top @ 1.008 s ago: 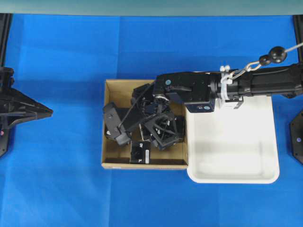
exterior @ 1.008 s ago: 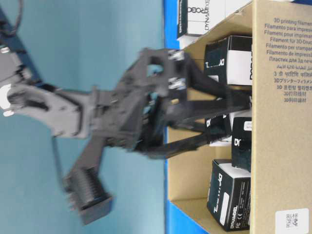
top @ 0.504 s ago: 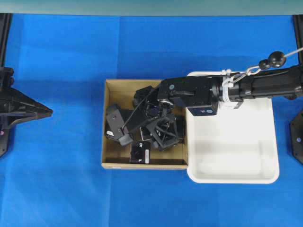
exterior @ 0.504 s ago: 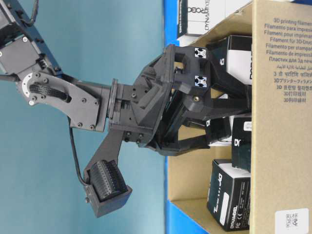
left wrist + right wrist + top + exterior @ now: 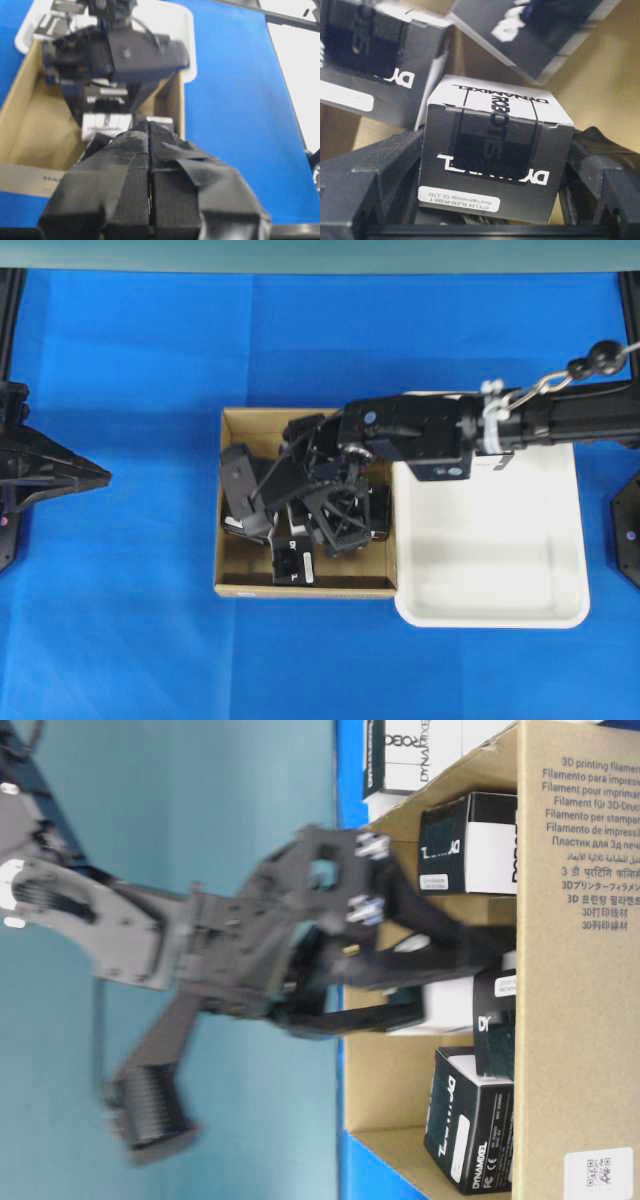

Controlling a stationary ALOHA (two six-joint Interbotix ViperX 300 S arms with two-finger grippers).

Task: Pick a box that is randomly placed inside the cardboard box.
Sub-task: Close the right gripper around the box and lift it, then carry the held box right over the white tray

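The box (image 5: 492, 150), a black carton with white lettering and a white label strip, fills the gap between my right gripper's (image 5: 495, 167) fingers (image 5: 380, 170), which press on both of its sides. From table level the right gripper (image 5: 420, 982) reaches down into the cardboard box (image 5: 580, 970), with the box's white face (image 5: 450, 1005) between its jaws. Seen from overhead, the right arm (image 5: 420, 430) stretches across the brown cardboard box (image 5: 232, 570) and its body hides the fingertips. My left gripper (image 5: 149, 127) is shut and holds nothing, parked far left (image 5: 100, 476).
Several look-alike black cartons lie in the cardboard box, such as one (image 5: 295, 562) near its front wall and others (image 5: 470, 1120) (image 5: 365, 55). A white tray (image 5: 490, 610) touches the cardboard box's right side. Blue cloth surrounds both.
The right gripper's jaws have narrowed onto the box. The arm has shifted slightly inside the cardboard box. The left arm has not moved.
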